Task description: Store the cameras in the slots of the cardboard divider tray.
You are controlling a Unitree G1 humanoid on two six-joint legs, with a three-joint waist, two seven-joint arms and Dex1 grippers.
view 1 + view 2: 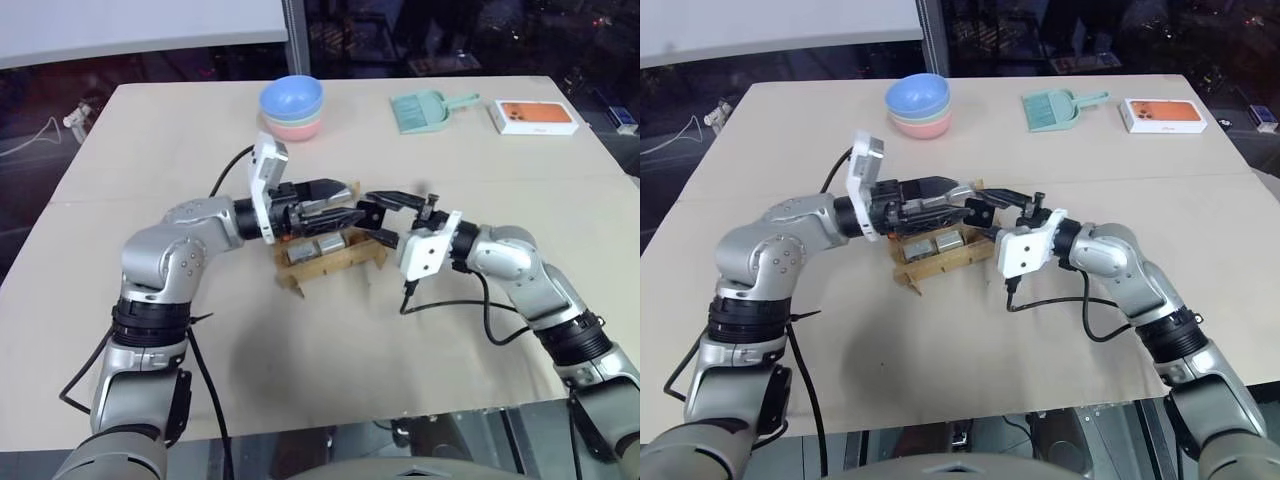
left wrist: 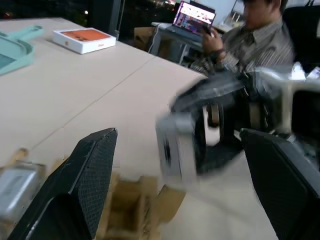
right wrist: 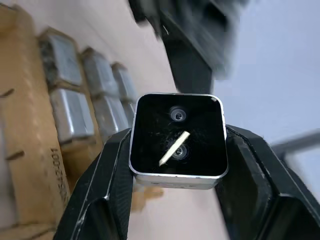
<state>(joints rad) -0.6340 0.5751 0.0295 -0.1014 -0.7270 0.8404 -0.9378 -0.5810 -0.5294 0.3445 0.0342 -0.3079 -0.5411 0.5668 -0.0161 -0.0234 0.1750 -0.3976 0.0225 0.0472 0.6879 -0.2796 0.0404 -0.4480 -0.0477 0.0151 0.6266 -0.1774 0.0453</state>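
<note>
My right gripper (image 3: pixel 177 142) is shut on a camera (image 3: pixel 177 134), a silver-edged block whose black face with two lenses shows. It hangs just above the cardboard divider tray (image 1: pixel 300 276) in the middle of the table. Several silver-grey cameras (image 3: pixel 67 102) sit in the tray's slots. My left gripper (image 1: pixel 345 205) points towards the right one and is open, with its fingers (image 2: pixel 87 182) apart just short of the held camera (image 2: pixel 175 147) and nothing gripped. The two grippers almost meet over the tray.
Stacked blue and pink bowls (image 1: pixel 292 105) stand at the back of the table, with a mint-green dustpan (image 1: pixel 425 108) and a flat white-and-orange box (image 1: pixel 535 116) at the back right. A seated person (image 2: pixel 260 45) with a laptop is beyond the table's right side.
</note>
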